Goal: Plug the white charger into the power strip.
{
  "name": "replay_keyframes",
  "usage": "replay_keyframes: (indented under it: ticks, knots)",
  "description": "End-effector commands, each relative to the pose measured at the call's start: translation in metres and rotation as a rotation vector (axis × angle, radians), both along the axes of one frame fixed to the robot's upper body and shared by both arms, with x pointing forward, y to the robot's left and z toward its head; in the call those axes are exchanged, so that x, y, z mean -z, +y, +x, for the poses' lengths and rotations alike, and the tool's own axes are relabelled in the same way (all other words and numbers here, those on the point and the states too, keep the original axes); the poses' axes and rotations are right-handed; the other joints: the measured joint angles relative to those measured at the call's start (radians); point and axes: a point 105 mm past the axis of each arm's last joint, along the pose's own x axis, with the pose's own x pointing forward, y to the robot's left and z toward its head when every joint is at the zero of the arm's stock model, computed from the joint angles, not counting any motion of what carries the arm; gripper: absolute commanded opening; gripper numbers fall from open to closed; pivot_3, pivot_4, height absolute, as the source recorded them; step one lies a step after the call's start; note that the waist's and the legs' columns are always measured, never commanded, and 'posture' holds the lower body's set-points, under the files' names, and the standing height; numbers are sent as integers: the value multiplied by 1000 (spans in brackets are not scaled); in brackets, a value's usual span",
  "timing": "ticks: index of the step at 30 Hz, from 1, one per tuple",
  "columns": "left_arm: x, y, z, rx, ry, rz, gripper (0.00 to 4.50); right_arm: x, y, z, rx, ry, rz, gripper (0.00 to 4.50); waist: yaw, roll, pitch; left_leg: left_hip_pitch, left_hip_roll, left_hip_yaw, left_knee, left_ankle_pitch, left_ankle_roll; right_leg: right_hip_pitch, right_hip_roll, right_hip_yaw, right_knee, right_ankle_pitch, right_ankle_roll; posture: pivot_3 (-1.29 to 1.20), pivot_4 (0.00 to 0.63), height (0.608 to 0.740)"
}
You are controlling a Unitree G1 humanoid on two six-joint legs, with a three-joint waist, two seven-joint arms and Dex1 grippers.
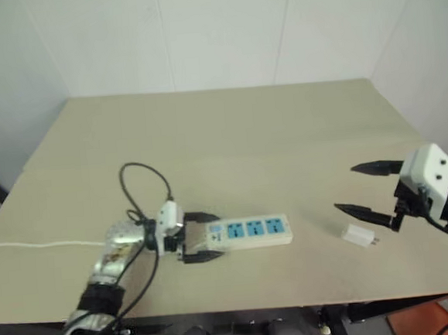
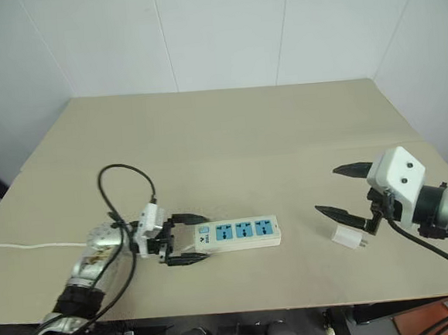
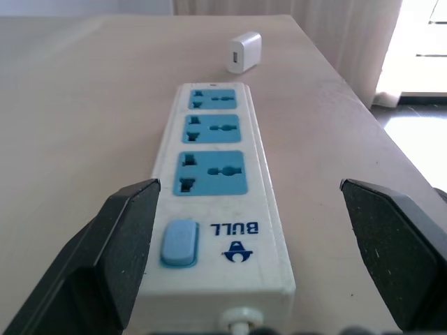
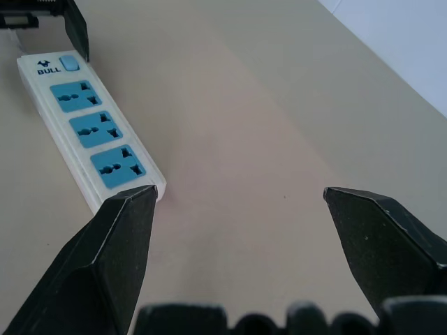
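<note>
Left eye view shows the power strip [image 1: 248, 231] lying flat on the beige worktop [image 1: 229, 136], its three blue sockets facing up and its switch end toward the left gripper [image 1: 201, 237]. That gripper's fingers [image 3: 126, 237] are spread wide to either side of the switch end; whether they touch the strip cannot be told. The white charger [image 1: 359, 236] lies on the worktop well apart from the strip's far end, toward the robot's right. The right gripper [image 1: 367, 189] hovers high above the worktop with its fingers [image 4: 119, 237] wide apart, holding nothing.
</note>
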Motion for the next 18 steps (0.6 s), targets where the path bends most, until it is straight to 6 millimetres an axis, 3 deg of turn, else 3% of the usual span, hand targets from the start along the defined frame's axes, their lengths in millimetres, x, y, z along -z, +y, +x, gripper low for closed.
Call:
replay_keyframes:
  ticks: [1,5,18]
  knots:
    - [10,-1,3,26,-26,47,4491,-11,6,-2,-23,-50,17,4500,2,0,0,0,0,0,0,0,0,0,0,0,0,0,0,0,150,740]
    - [21,-2,7,14,-26,62,4491,-13,11,-3,-43,-50,40,4500,2,0,0,1,0,0,0,0,0,1,0,0,-1,0,0,0,150,740]
    - [22,-4,14,-30,-27,18,4491,-13,15,-1,-60,-52,45,4500,2,1,-1,1,0,0,0,0,0,1,0,0,-1,0,1,0,150,740]
